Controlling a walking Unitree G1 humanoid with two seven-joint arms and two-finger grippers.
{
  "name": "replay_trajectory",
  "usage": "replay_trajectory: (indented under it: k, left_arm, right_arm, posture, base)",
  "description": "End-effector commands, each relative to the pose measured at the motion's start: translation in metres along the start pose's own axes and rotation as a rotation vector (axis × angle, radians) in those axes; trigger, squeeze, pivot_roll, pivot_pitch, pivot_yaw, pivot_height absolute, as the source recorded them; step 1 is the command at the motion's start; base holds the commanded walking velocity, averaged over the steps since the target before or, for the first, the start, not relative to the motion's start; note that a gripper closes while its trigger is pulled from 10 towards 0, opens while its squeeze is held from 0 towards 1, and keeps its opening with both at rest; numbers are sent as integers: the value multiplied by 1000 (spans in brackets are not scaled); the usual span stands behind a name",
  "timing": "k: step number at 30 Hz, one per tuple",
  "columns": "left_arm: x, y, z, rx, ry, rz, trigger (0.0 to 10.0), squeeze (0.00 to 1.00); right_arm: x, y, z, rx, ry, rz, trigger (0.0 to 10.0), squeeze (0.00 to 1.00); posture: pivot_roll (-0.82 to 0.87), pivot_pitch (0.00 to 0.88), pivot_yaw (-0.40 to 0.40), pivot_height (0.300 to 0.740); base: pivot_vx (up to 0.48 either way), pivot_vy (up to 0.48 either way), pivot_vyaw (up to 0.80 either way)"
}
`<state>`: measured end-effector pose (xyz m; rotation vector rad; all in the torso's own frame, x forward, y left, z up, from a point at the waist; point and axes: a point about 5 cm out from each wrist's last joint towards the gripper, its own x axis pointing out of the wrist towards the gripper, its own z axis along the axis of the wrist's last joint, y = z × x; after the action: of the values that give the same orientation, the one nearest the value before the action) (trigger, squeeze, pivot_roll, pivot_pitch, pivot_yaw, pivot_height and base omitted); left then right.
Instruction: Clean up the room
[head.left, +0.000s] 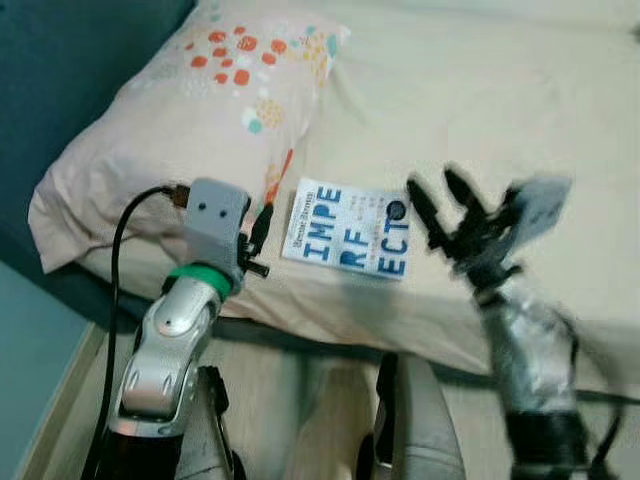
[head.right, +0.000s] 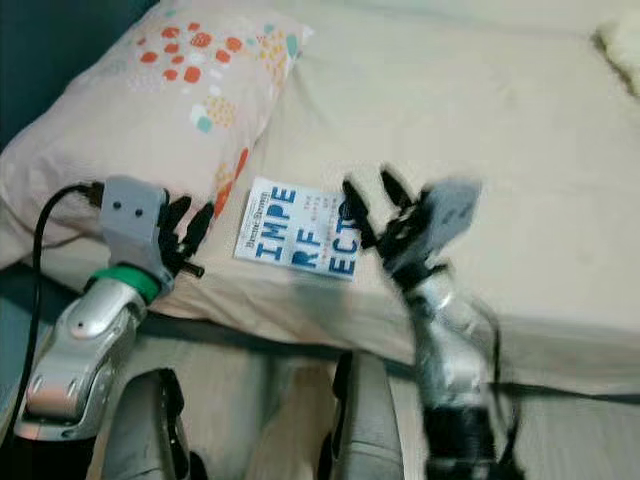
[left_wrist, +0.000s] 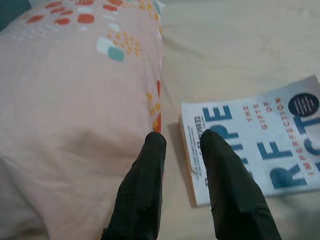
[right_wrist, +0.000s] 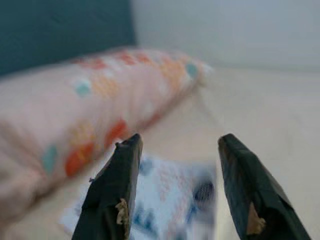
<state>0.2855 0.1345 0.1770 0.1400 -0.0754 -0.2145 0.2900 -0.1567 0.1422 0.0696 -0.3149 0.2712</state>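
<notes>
A white paperback book with large blue lettering is lying flat on the cream-sheeted bed, near the bed's front edge and just beside the lower corner of a peach pillow printed with orange, white and teal spots. The left gripper is hovering at the book's top-edge side, over the gap between pillow and book; in the left wrist view its two black fingers are standing a little apart, one over the pillow's edge and the other over the book's near corner, the jaws holding nothing. The right gripper is hanging at the book's opposite edge, blurred, tilted up from the bed; its black fingers are spread wide, jaws apart and empty, with the book showing out of focus between them in the right wrist view. A black cable is looping from the grey camera block on the left wrist. A dark teal headboard is standing behind the pillow.
</notes>
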Motion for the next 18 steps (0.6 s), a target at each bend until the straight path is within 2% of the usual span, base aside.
replay_trajectory:
  k: [1, 8, 18]
  left_arm:
    - [-2, -3, -4, 7, 8, 2, 10000, 0]
    - [6, -4, -1, -8, -8, 27, 10000, 0]
    - [17, -10, 6, -21, -35, 33, 10000, 0]
  right_arm:
    - [-2, -5, 0, -62, -19, -47, 10000, 0]
    - [-1, -8, 4, -88, 39, -84, 10000, 0]
    - [0, -7, 2, -120, 34, -98, 10000, 0]
  posture:
    - [-25, 15, 9, 515]
    - [-23, 2, -10, 540]
    - [-26, 0, -15, 570]
  base:
    - [0, 0, 0]
    - [0, 0, 0]
    - [0, 0, 0]
